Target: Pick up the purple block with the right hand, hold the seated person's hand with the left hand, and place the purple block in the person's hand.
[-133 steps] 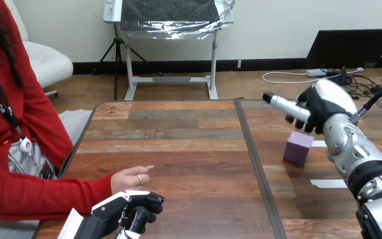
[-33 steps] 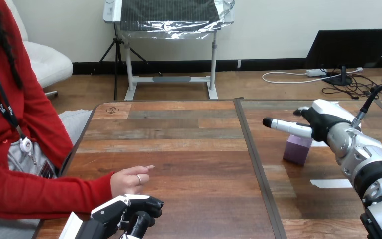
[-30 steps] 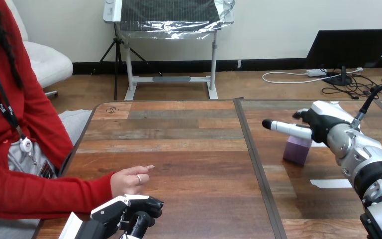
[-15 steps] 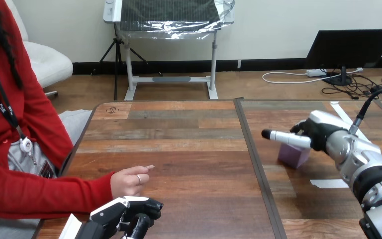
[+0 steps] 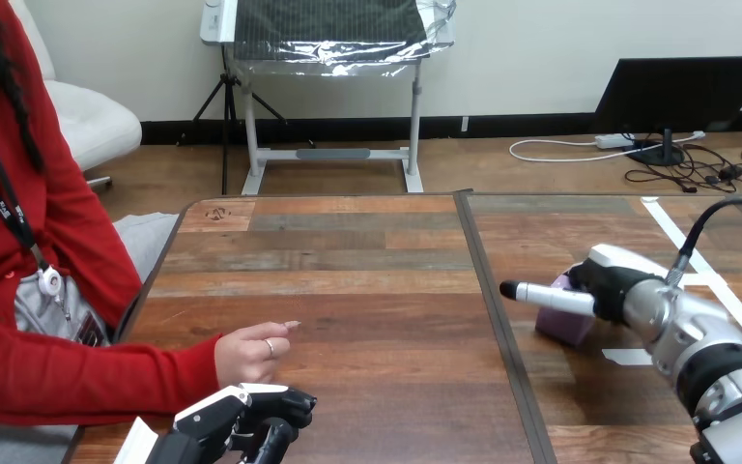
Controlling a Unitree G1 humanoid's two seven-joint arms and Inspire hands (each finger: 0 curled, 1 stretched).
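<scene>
Brown wood-grain table (image 5: 348,280); purple block (image 5: 565,329) shows at 3 o'clock; red sleeve (image 5: 77,377) at 8 o'clock; white tape (image 5: 626,357) at 4 o'clock.

I'm watching the purple block (image 5: 565,331) on the right half of the table (image 5: 367,290), at mid depth and just right of the dark seam running down the tabletop. It is looking like a small, pale purple cube with plain faces, and it is sitting slightly tilted. My right hand (image 5: 618,290) is covering its top and crossing its front face, so I'm seeing mostly its lower front. The person's hand (image 5: 251,350) is resting on the table at the near left, fingers loosely curled, one fingertip pointing right. My left hand (image 5: 242,425) is sitting just nearer than it.
</scene>
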